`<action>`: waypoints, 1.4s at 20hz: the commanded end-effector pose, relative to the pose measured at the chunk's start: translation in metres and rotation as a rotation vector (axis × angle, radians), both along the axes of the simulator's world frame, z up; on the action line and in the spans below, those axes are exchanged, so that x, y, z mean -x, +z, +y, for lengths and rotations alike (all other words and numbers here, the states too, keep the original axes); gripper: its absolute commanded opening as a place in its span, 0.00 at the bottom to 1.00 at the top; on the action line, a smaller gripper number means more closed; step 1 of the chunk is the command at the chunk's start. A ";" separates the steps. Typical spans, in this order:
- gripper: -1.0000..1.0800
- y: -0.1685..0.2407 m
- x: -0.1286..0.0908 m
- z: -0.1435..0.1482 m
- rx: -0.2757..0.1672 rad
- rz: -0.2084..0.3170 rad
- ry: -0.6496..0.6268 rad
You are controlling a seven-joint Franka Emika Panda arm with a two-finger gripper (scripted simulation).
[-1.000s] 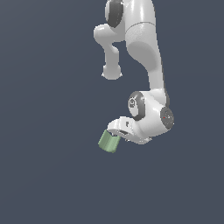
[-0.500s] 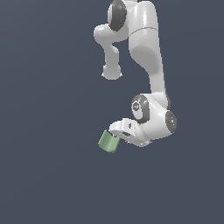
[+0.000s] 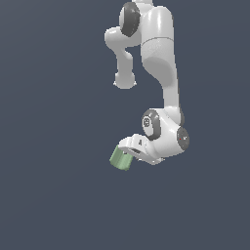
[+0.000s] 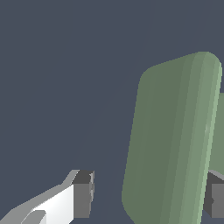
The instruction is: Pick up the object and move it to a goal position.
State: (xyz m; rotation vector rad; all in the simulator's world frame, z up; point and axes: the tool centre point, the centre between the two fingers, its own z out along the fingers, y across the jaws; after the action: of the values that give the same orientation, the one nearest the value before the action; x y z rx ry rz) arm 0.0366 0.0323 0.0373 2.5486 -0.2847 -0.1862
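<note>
Reaching down and toward the exterior view's left, with the arm [image 3: 161, 58] folded over and the wrist bent so that the gripper [image 3: 128, 146] is meeting the object [image 3: 119, 157] at its end.

Standing unclenched rather than clamped: in the wrist view, showing one fingertip [image 4: 82, 199] clearly apart from the pale green object [image 4: 175, 140], with bare dark ground in the gap, and the other fingertip [image 4: 214, 199] half hidden just behind the object's far edge. Not being able to tell whether that second pad is touching or merely close.

Sitting off-centre between the jaws, then, nearer one pad than the other, and probably placed this way because the block is narrower than the spread, leaving room to straddle it before squeezing.

Lying tilted in the exterior view, right at the gripper's tip; not being able to say whether anything is supporting it, since the backdrop is one flat dark grey with no edge or shadow.

Judging the step as the grasp itself, with lifting and carrying not yet done. Seeing no goal marker in either view. Risking, on closing, a one-sided push that nudges or turns the object before both pads bear on it.
</note>
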 end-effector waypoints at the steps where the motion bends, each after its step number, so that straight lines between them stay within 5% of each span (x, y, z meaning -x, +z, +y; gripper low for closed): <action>1: 0.81 -0.003 0.001 -0.002 0.000 -0.001 0.000; 2: 0.00 -0.003 0.001 -0.002 0.000 -0.001 0.000; 17: 0.00 -0.001 0.003 -0.001 0.000 -0.002 0.001; 28: 0.00 0.010 0.033 -0.001 -0.001 -0.002 0.001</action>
State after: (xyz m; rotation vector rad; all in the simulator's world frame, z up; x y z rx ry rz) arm 0.0097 0.0313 0.0444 2.5491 -0.2846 -0.1847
